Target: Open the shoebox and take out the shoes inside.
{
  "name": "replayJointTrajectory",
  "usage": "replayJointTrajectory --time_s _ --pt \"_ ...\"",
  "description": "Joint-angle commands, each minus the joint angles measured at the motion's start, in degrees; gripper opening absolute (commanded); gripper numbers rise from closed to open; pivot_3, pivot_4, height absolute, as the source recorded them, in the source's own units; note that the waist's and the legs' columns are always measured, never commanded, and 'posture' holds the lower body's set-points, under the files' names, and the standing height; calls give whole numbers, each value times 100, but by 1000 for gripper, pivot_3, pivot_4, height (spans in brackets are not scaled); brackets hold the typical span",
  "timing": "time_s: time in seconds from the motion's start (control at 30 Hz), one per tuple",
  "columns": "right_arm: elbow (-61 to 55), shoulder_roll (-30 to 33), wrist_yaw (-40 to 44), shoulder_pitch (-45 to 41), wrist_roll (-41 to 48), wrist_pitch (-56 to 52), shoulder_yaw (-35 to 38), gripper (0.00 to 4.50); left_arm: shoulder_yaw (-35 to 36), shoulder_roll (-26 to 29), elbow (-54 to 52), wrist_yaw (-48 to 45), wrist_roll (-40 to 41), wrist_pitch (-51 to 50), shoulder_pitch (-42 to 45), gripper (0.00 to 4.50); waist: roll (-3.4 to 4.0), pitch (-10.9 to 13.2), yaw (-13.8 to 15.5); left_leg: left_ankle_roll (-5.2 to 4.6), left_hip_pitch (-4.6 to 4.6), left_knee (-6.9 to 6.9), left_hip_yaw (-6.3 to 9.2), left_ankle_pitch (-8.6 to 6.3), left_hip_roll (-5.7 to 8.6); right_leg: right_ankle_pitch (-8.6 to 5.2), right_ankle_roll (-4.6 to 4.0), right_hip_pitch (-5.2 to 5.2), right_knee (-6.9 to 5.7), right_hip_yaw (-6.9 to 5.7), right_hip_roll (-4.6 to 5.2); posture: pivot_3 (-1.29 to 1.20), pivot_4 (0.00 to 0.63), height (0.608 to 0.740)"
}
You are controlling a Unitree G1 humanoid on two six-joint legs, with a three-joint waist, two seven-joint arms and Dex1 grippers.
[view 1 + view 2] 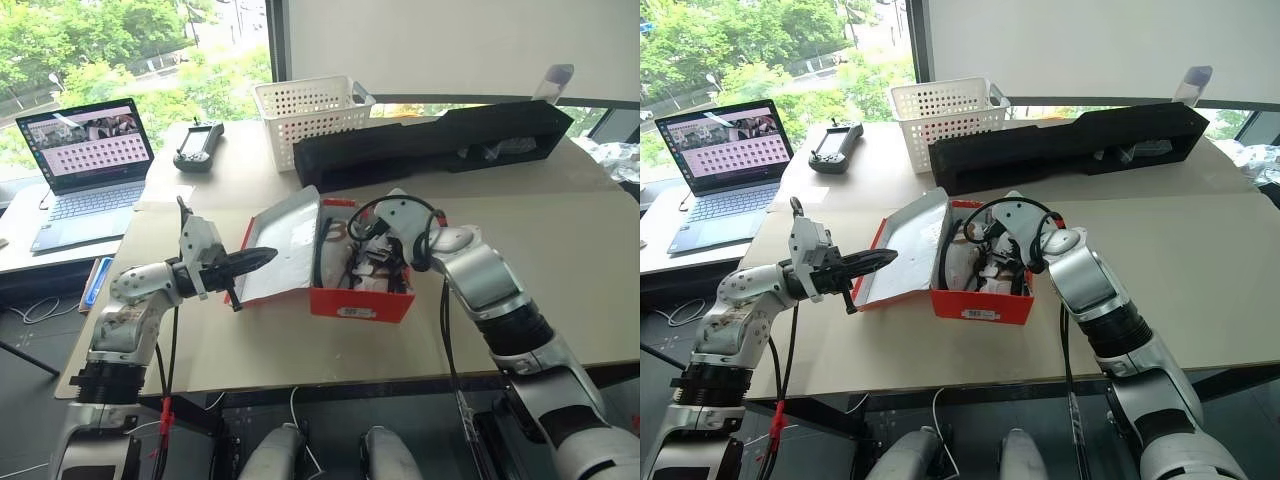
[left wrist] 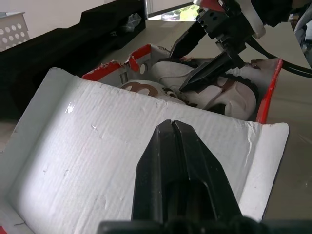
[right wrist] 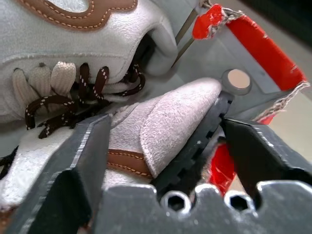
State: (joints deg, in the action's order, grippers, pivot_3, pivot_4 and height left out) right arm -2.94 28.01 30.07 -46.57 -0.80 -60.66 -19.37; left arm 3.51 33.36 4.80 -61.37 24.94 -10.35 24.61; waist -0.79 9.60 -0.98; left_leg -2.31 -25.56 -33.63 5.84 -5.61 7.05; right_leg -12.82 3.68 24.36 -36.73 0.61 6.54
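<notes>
The shoebox (image 1: pixel 360 300) sits at the centre of the frame on the worktop (image 1: pixel 560 260), lid (image 1: pixel 285 245) flipped open to the left and standing tilted. The shoes (image 3: pixel 73 58) lie inside, whitish-grey with brown laces and trim.

The right gripper (image 3: pixel 163 141) is down in the box, its fingers (image 3: pixel 83 151) spread either side of one shoe's toe and sole edge, not yet clamped on it. The left gripper (image 1: pixel 255 262) is clenched with nothing in it, its tip against the white inner face of the lid, apparently keeping it back.

Step in hand, as judged: grasping the first shoe. To do it well, the fingers should close squarely across the firm toe rather than the soft upper or the laces, then lift straight up clear of the torn red wall beside them. The left gripper ought to keep the lid pinned open meanwhile. Risk: a shallow pinch may slip, or the box may rise with the shoe.

Beyond the box, a black box (image 1: pixel 430 145) and a white basket (image 1: pixel 305 110) lie in the upper centre; a laptop (image 1: pixel 85 165) stands at upper left.
</notes>
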Motion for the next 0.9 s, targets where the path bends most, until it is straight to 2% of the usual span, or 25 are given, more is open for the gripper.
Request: replayJointTrajectory --time_s 0.03,0.23,0.4,0.9 --pt "-52 1 57 123 51 -99 52 2433 112 58 -181 40 48 -15 61 0 0 0 3 0 0 0 0 0 0 0 0 0 0 0 0 0 150 738" --pt "-88 44 79 174 30 -125 13 633 111 65 -191 68 42 -29 78 0 0 0 5 0 2 -1 0 0 0 0 1 0 0 -1 0 0 150 738" --pt "-56 2 29 156 49 -170 121 633 104 67 -188 81 40 -45 97 0 0 0 6 0 2 0 0 0 0 -1 1 0 1 -1 0 0 150 738" --pt "-138 -708 -507 -945 854 -1109 2277 633 69 57 -99 66 -10 -19 171 0 3 4 -2 1 -3 22 0 1 0 14 -29 14 0 2 -3 0 150 738"
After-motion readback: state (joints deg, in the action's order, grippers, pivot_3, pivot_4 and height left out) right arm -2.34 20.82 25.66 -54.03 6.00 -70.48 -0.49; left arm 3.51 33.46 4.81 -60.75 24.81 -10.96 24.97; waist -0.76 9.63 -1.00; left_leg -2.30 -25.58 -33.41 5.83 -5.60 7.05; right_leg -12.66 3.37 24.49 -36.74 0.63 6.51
